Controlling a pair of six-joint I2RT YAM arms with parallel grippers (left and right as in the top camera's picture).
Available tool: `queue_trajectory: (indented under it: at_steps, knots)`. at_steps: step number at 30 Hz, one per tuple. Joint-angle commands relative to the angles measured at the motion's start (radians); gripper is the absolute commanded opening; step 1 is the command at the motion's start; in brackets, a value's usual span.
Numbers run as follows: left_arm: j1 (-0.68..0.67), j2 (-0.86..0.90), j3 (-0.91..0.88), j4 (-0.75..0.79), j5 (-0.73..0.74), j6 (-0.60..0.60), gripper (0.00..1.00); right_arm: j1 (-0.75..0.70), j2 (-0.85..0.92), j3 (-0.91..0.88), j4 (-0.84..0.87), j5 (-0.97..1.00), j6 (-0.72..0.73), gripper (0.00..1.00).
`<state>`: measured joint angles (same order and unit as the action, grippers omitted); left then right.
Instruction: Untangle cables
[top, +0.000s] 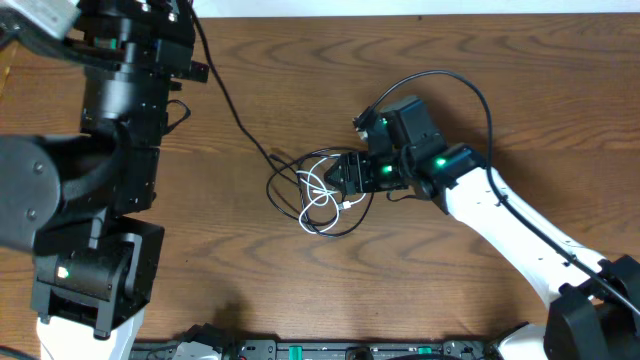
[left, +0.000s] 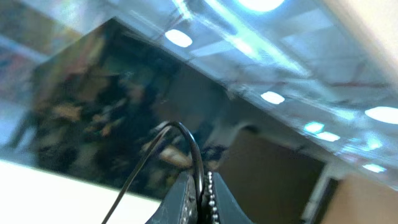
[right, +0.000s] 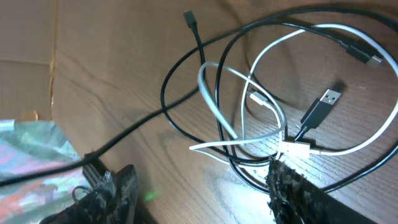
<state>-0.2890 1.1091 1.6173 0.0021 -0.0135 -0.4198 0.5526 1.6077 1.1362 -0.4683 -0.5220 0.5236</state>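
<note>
Lifting one strand clear of the knot looks to be the step in hand. The left claw (left: 200, 198), up at the upper left of the overhead view, is clamped tight on a black cord (left: 189, 140). That cord runs down across the tabletop (top: 300, 80) to the cables (top: 320, 195), which lie tangled in the middle of the frame.

The right claw (right: 199, 174) hovers low over the tangle with its fingers spread wide and nothing between them. To do this well, I reckon, it should single out one strand, say the white cord (right: 295, 149) where it crosses the black loops, and close on that alone. It should keep off the USB plug (right: 329, 98) at the right of the wrist view. It should then draw gently away from the left arm's pull, so the loops slip open rather than cinch.

A cardboard box and a plastic bag are in sight at the left edge of the right wrist view.
</note>
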Motion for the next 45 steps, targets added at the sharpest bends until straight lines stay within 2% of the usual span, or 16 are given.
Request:
queue_trajectory:
  at_steps: [1,4,6,12,16,24,31,34,37,40,43,44,45]
  knots:
    - [0.003,-0.009,0.019,-0.053,-0.166,0.126,0.08,0.027,0.053,0.005,-0.002,0.053,0.058,0.63]
    - [0.022,-0.010,0.019,-0.116,-0.228,0.204,0.07,0.037,0.101,0.005,0.014,0.051,0.035,0.63]
    - [0.050,-0.014,0.019,-0.164,-0.226,0.213,0.07,0.040,0.120,0.005,0.033,0.039,-0.011,0.63]
    - [0.077,-0.017,0.019,-0.251,-0.096,0.208,0.07,0.040,0.118,0.016,0.191,-0.113,-0.179,0.66]
    - [0.077,-0.020,0.019,-0.243,-0.094,0.103,0.08,0.040,0.094,0.063,0.307,-0.255,-0.269,0.68]
    - [0.077,-0.020,0.019,-0.218,-0.072,-0.137,0.07,0.087,0.086,0.169,0.496,-0.397,-0.335,0.76]
    - [0.077,-0.019,0.019,-0.218,-0.024,-0.185,0.07,0.111,0.086,0.174,0.660,-0.459,-0.360,0.75]
    - [0.077,-0.018,0.019,-0.219,0.040,-0.187,0.07,0.119,0.086,0.174,0.711,-0.422,-0.362,0.73]
    - [0.076,-0.011,0.019,-0.226,0.097,-0.238,0.07,0.140,0.087,0.174,0.740,-0.350,-0.362,0.71]
    - [0.076,0.002,0.019,-0.225,0.143,-0.274,0.07,0.171,0.087,0.174,0.751,-0.271,-0.362,0.66]
    - [0.076,0.015,0.019,-0.228,0.161,-0.278,0.07,0.195,0.087,0.174,0.773,-0.211,-0.361,0.47]
    - [0.076,0.018,0.019,-0.232,0.163,-0.278,0.07,0.200,0.087,0.174,0.785,-0.201,-0.361,0.38]
    - [0.076,0.023,0.019,-0.238,0.163,-0.278,0.08,0.205,0.087,0.174,0.808,-0.188,-0.352,0.11]
